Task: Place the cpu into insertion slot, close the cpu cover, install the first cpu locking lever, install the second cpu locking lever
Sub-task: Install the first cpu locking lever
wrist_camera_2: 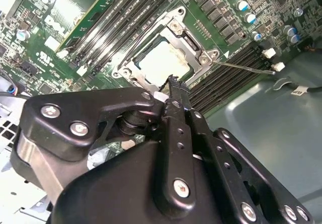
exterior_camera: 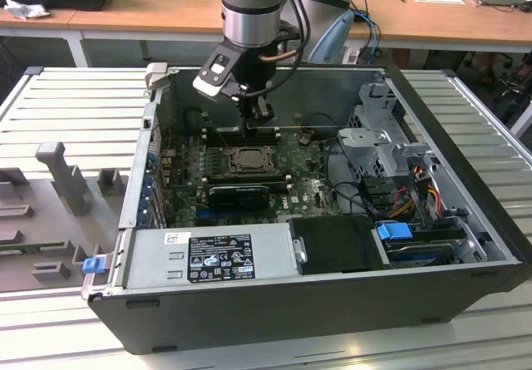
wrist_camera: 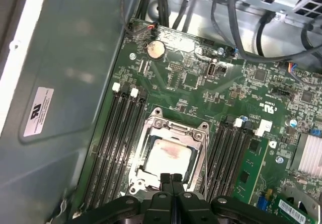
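The cpu (wrist_camera: 168, 156), a pale square chip, lies in the insertion slot (exterior_camera: 247, 160) at the middle of the green motherboard. The silvery cpu cover (wrist_camera: 151, 131) lies flat around it, framing the chip (wrist_camera_2: 163, 63). A thin metal lever rod (wrist_camera_2: 244, 66) sticks out sideways from one corner of the cover (wrist_camera_2: 187, 39) over the memory slots. My gripper (exterior_camera: 258, 125) hangs just above the socket's far edge. Its black fingers are shut with nothing between them, and the fingertips (wrist_camera: 171, 177) are over the socket's rim (wrist_camera_2: 173, 83).
Long black memory slots (wrist_camera: 118, 138) flank the socket on both sides. The case wall (wrist_camera: 65, 83) stands close behind them. A grey power supply box (exterior_camera: 208, 258) fills the case's front, and a drive cage (exterior_camera: 391, 137) with cables (exterior_camera: 416, 187) sits at the exterior view's right.
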`<action>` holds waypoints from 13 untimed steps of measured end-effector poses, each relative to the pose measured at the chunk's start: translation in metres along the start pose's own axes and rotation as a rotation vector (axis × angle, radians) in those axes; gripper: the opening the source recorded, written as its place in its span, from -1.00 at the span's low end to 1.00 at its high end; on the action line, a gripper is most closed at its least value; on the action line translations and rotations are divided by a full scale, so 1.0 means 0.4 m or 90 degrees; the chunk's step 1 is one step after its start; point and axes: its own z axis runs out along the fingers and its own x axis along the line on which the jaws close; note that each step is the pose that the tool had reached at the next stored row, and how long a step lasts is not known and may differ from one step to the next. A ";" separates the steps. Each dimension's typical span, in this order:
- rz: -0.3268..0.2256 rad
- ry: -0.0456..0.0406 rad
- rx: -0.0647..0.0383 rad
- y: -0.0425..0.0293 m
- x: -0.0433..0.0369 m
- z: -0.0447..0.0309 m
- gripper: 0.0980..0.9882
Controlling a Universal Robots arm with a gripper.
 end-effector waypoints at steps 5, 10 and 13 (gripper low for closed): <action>-0.032 0.0012 0.000 0.000 0.000 0.000 -0.98; -0.061 0.0022 0.001 0.000 0.000 0.000 -0.98; -0.083 0.0030 0.001 0.000 0.000 0.000 -0.98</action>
